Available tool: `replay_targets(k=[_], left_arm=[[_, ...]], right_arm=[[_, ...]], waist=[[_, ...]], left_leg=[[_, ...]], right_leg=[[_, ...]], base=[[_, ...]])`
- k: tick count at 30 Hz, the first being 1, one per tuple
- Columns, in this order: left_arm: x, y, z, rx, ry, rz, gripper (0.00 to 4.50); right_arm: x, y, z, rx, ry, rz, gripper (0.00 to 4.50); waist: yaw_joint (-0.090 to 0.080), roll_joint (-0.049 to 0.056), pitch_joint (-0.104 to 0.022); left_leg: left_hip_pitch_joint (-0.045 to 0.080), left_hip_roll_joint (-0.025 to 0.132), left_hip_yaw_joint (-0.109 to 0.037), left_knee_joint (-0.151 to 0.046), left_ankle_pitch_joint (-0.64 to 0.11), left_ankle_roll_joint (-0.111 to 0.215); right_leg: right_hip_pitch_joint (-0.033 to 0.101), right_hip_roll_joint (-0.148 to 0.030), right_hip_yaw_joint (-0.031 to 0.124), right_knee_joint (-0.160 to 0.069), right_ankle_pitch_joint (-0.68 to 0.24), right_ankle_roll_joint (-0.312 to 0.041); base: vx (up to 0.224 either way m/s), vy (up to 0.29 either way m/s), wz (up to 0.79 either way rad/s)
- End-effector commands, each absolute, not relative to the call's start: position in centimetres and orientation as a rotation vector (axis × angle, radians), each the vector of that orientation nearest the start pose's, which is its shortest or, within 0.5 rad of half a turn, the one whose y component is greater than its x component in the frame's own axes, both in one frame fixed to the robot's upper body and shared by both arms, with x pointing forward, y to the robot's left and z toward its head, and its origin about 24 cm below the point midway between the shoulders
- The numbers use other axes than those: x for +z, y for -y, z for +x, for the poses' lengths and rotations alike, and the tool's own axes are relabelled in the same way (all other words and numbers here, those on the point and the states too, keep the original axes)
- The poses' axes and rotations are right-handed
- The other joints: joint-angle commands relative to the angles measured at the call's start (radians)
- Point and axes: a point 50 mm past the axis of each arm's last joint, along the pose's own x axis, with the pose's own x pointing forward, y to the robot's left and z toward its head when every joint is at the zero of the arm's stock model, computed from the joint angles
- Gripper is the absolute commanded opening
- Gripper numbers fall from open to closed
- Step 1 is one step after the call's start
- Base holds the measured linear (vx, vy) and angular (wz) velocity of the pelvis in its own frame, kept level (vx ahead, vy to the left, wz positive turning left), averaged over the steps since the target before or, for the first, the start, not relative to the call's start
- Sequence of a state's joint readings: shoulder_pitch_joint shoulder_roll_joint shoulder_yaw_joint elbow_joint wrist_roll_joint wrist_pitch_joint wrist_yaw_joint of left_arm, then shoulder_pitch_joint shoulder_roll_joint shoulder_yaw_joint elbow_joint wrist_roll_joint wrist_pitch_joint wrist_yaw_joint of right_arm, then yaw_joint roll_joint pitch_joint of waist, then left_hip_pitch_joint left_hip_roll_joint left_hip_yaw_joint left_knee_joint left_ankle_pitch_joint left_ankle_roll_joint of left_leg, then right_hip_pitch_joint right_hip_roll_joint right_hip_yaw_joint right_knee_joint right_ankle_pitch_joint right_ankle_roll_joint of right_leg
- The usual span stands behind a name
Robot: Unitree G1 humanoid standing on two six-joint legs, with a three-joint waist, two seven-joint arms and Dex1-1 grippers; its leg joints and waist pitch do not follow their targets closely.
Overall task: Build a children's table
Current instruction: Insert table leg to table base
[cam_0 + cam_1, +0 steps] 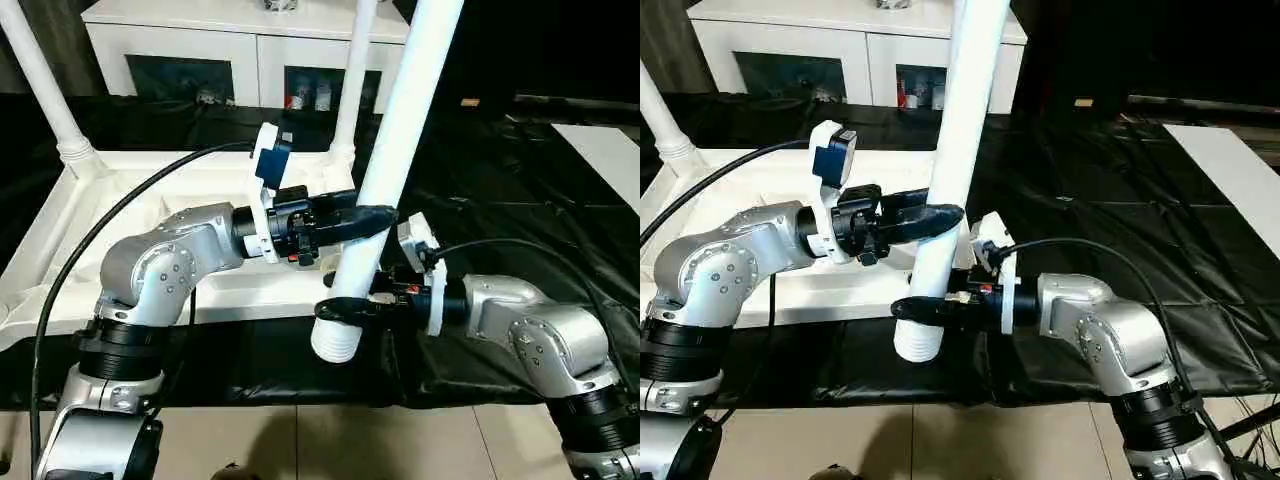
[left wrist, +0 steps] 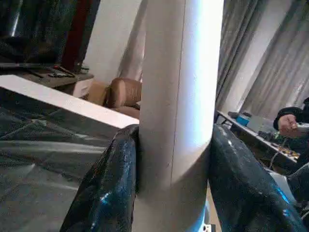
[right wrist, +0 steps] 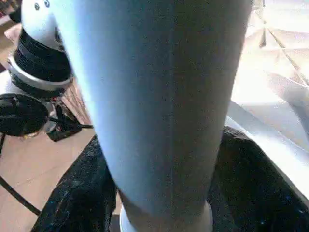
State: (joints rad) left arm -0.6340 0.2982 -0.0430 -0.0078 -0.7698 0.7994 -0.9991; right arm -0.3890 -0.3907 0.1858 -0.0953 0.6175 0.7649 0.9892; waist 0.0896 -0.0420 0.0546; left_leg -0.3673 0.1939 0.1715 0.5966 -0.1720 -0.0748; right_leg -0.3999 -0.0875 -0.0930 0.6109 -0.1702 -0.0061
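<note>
black sheeting [image 1: 500, 190] covers the floor, and a white cabinet [image 1: 240, 45] with glass doors stands at the back. on the sheeting lies the white table top [image 1: 130, 190], upside down, with its ribbed side up. two legs already stand up in its far corner sockets: one leg [image 1: 40, 80] on the left and another leg [image 1: 352, 80] further right.

a third leg [image 1: 400, 140] is held up in the air in front of the top's near right corner. it leans a little, with its ribbed end [image 1: 336, 345] pointing down and hanging just above the sheeting, touching nothing below.

the left hand [image 1: 375, 222] grips this leg in its lower part. in the left wrist view its two black fingers [image 2: 108, 188] press on both sides of the white tube.

the right hand [image 1: 345, 308] is lower, just above the ribbed end. its black fingers [image 3: 77, 198] sit on both sides of the leg, but i cannot tell if they squeeze it or only rest around it.

silver arms come in from both sides, with black cables looping off them. far off in the left wrist view, a person's hand [image 2: 288, 124] shows by a bench [image 2: 251, 133].
</note>
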Motion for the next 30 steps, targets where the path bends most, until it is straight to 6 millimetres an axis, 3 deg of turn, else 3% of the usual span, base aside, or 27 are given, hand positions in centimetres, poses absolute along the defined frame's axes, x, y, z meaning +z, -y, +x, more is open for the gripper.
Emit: replay_targets(k=[1, 8, 18, 19, 20, 25, 27, 30], left_arm=[[18.7, -8.8, 29.0, -1.516, -0.041, -0.357, 1.82], [18.7, -9.0, 29.1, -1.513, -0.043, -0.353, 1.82], [18.4, -9.4, 29.4, -1.460, -0.067, -0.314, 1.80], [18.2, -9.5, 29.6, -1.429, -0.082, -0.297, 2.15], [18.0, -9.6, 29.7, -1.411, -0.112, -0.306, 2.50], [17.6, -10.3, 30.4, -1.351, -0.138, -0.362, 2.59], [17.6, -10.4, 30.4, -1.350, -0.137, -0.364, 2.92], [17.0, -11.4, 31.5, -1.207, -0.120, -0.345, 3.04]], right_arm=[[10.9, 10.5, 26.6, 1.381, -0.361, 0.268, 2.73], [10.9, 10.7, 26.5, 1.384, -0.364, 0.284, 2.15], [10.9, 10.8, 26.5, 1.375, -0.358, 0.276, 1.95], [10.9, 10.9, 26.6, 1.366, -0.354, 0.273, 1.95], [10.8, 10.9, 26.8, 1.341, -0.340, 0.268, 1.94], [10.7, 11.3, 28.3, 1.133, -0.254, 0.241, 1.93], [10.7, 11.4, 28.6, 1.091, -0.243, 0.238, 1.87], [10.7, 12.4, 30.0, 0.881, -0.168, 0.213, 1.86]], waist=[[0.001, 0.004, -0.065], [0.001, 0.004, -0.066], [0.001, 0.005, -0.065], [0.001, 0.007, -0.065], [0.001, 0.008, -0.066], [-0.002, 0.009, -0.066], [-0.002, 0.009, -0.068], [-0.004, 0.016, -0.067]], left_leg=[[0.009, 0.033, -0.007, -0.073, -0.236, -0.021], [0.009, 0.034, -0.008, -0.073, -0.227, -0.022], [0.009, 0.034, -0.008, -0.074, -0.240, -0.027], [0.009, 0.034, -0.009, -0.074, -0.240, -0.028], [0.010, 0.034, -0.009, -0.074, -0.239, -0.030], [0.010, 0.032, -0.007, -0.073, -0.232, -0.043], [0.011, 0.031, -0.008, -0.074, -0.231, -0.046], [0.015, 0.031, -0.007, -0.075, -0.243, -0.054]], right_leg=[[0.052, -0.056, 0.053, -0.078, -0.300, -0.151], [0.052, -0.055, 0.053, -0.075, -0.286, -0.153], [0.052, -0.056, 0.053, -0.078, -0.312, -0.144], [0.051, -0.056, 0.053, -0.078, -0.309, -0.144], [0.051, -0.056, 0.053, -0.077, -0.303, -0.145], [0.045, -0.056, 0.054, -0.078, -0.306, -0.143], [0.049, -0.056, 0.052, -0.077, -0.302, -0.142], [0.045, -0.053, 0.053, -0.077, -0.275, -0.153]], base=[[0.000, 0.000, 0.00], [0.000, 0.000, 0.00], [0.000, 0.000, 0.00], [0.000, 0.000, 0.00], [0.000, 0.000, 0.00], [0.000, 0.000, 0.00], [0.000, 0.000, 0.00], [0.000, 0.000, 0.00]])
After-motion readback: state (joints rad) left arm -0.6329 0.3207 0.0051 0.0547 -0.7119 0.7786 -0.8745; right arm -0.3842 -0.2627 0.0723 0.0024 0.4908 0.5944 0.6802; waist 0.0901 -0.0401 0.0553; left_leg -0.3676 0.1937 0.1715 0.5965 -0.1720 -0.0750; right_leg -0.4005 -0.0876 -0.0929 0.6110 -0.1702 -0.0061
